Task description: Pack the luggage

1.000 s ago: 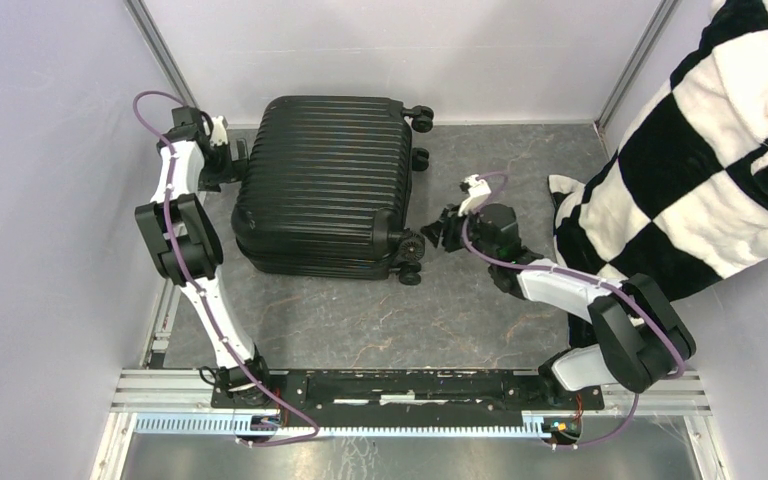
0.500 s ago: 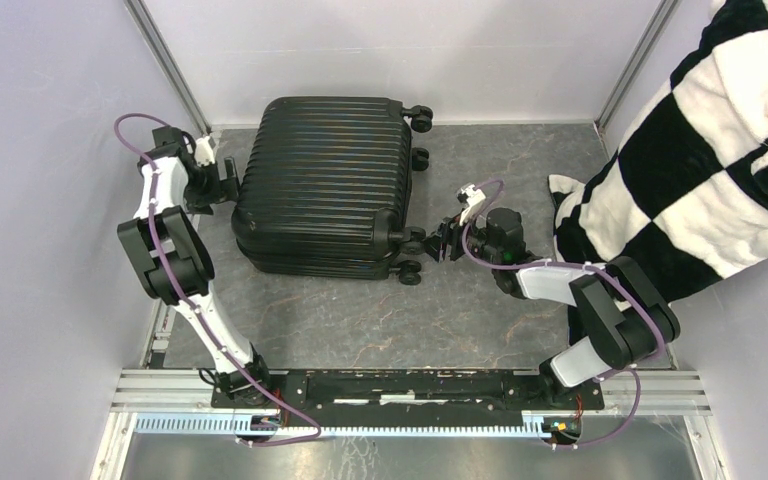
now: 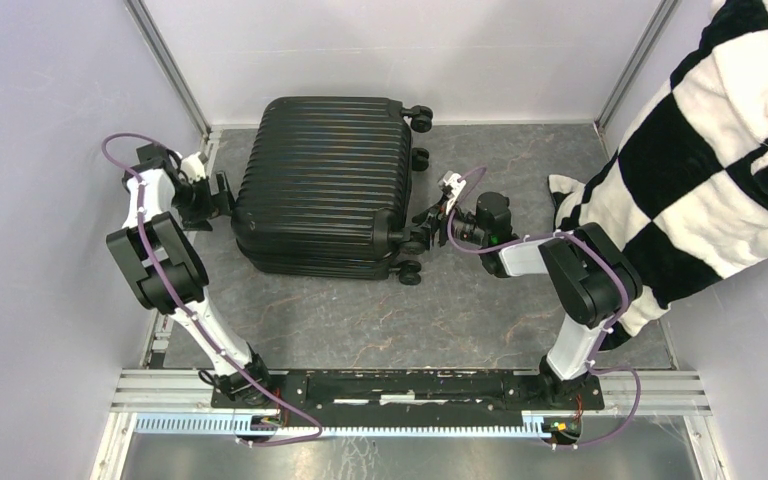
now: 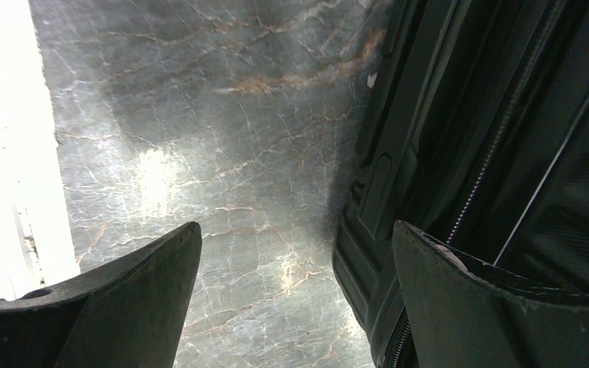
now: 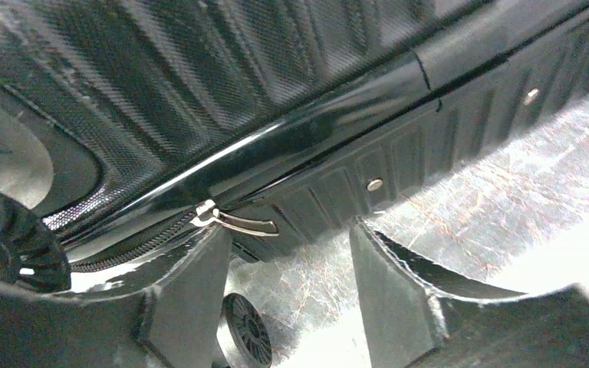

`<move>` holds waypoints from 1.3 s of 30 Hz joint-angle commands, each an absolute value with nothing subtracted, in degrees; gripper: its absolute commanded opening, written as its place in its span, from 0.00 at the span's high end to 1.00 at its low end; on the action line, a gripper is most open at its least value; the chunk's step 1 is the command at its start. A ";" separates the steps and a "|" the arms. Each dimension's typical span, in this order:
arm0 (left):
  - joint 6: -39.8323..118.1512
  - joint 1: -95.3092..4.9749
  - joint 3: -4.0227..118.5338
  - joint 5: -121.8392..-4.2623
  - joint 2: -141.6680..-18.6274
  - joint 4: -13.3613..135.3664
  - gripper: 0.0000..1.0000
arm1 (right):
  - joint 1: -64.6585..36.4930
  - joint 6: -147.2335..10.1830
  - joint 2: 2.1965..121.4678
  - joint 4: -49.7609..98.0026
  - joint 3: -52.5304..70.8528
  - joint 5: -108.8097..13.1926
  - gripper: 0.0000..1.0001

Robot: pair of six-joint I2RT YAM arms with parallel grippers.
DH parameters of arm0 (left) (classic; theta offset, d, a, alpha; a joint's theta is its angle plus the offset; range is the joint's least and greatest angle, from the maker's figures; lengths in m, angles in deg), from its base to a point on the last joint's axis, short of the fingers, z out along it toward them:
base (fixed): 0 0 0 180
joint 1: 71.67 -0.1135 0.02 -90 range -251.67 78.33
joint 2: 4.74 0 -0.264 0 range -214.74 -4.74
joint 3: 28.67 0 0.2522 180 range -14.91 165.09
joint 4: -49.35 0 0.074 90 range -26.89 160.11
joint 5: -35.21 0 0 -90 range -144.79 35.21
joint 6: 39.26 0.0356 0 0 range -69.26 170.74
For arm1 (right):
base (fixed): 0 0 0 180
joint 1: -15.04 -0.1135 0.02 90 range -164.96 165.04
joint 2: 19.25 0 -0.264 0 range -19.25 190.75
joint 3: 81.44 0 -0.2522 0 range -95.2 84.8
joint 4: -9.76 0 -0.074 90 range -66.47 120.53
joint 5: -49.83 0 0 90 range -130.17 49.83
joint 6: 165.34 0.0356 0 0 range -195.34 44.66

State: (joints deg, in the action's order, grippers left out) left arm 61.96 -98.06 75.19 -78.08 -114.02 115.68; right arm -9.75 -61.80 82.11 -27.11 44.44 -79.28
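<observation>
The luggage (image 3: 325,180) is a large black ribbed hard-shell suitcase lying flat and closed on the grey marble floor, its caster wheels (image 3: 412,245) facing right. My left gripper (image 3: 222,195) is open at the suitcase's left edge; in the left wrist view (image 4: 295,238) it is empty, with the suitcase side and zipper (image 4: 498,138) at its right finger. My right gripper (image 3: 428,220) is open by the wheels. In the right wrist view (image 5: 291,234) it sits just below the silver zipper pull (image 5: 234,222), which lies near its left finger, not gripped.
A black-and-white checkered blanket (image 3: 700,150) hangs at the right and reaches the floor by the right arm. White walls with metal posts enclose the back and sides. The aluminium base rail (image 3: 410,385) runs along the near edge.
My right gripper has moved left, from beside the wheels up to the suitcase's wheel end. My left gripper has moved down along the suitcase's left side.
</observation>
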 commanded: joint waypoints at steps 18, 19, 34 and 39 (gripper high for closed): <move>81.82 -98.13 70.87 -86.92 -98.19 121.47 0.00 | -9.66 -55.17 81.89 -52.23 50.58 -87.67 0.97; 84.25 -98.14 71.53 -87.61 -96.79 122.40 0.00 | -9.70 -55.13 81.60 -52.24 51.35 -87.32 0.99; 103.35 -58.56 76.08 -86.81 -80.09 123.78 0.00 | -10.50 -56.27 79.24 -47.98 56.04 -80.73 0.82; 105.32 -40.61 83.87 -75.90 -88.66 126.24 0.00 | -8.22 -56.76 79.10 -46.35 55.32 -79.09 0.54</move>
